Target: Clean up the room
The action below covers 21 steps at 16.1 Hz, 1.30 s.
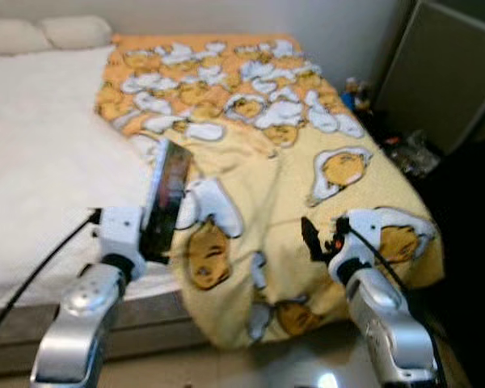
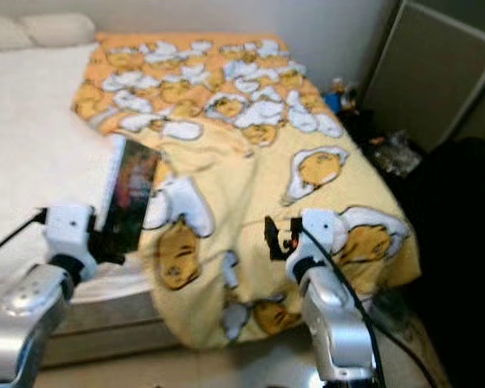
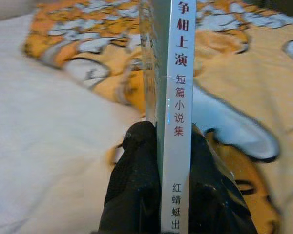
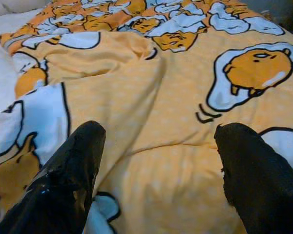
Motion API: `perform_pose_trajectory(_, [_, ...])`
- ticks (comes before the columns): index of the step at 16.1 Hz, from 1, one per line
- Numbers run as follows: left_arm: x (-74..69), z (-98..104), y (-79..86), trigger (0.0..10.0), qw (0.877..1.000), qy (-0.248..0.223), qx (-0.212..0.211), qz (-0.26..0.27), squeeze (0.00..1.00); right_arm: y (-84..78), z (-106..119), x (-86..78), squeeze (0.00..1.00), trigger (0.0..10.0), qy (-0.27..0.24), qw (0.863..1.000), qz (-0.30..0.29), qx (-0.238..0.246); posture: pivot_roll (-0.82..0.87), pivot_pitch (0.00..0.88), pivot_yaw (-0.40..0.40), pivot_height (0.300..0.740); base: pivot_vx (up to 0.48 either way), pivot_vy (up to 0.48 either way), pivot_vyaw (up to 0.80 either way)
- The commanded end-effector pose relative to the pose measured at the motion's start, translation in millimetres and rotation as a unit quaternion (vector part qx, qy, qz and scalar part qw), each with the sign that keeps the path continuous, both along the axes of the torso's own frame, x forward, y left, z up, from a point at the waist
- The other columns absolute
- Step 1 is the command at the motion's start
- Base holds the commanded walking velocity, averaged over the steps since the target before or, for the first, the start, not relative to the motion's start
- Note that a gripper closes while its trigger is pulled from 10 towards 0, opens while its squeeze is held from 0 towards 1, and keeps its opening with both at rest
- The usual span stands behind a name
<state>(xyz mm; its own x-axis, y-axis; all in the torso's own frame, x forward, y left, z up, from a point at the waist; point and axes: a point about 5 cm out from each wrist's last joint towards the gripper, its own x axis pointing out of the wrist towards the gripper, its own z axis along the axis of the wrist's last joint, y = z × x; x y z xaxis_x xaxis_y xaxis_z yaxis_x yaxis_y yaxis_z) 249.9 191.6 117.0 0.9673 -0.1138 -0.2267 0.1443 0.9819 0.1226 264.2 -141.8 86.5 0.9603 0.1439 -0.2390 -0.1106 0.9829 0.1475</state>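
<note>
I see white pillows (image 1: pixel 44 32) at bed head, grey panel (image 1: pixel 444 77) against far right wall, pale glossy floor (image 1: pixel 250 368) below.

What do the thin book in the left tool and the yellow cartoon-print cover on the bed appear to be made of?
The thin book with a white spine looks like paper under a glossy, possibly plastic-wrapped cover: light glints along its edge. The yellow cartoon-print bed cover looks like soft matte woven fabric: it creases and drapes.

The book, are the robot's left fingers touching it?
Touching. In the left wrist view the two black fingers press against both sides of the book, with no gap. The left gripper holds it above the bed.
</note>
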Motion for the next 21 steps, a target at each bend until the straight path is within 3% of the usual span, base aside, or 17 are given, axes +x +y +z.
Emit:
perform_pose_trajectory(1, [2.7, 10.7, -10.1, 10.0, 0.999, -0.027, -0.006, -0.022, 0.00, -8.3, 1.9, -0.8, 0.00, 10.0, -0.002, 1.000, -0.012, -0.009, -0.08, 0.000, 0.011, 0.740, 0.000, 0.412, 0.00])
perform_pose_trajectory(21, [2.6, 2.7, -2.9, 10.0, 0.999, -0.033, 0.017, -0.001, 0.00, -9.9, -0.6, -2.4, 0.00, 10.0, -0.009, 0.999, 0.001, -0.053, -0.07, 0.000, -0.010, 0.740, 0.000, 0.411, 0.00])
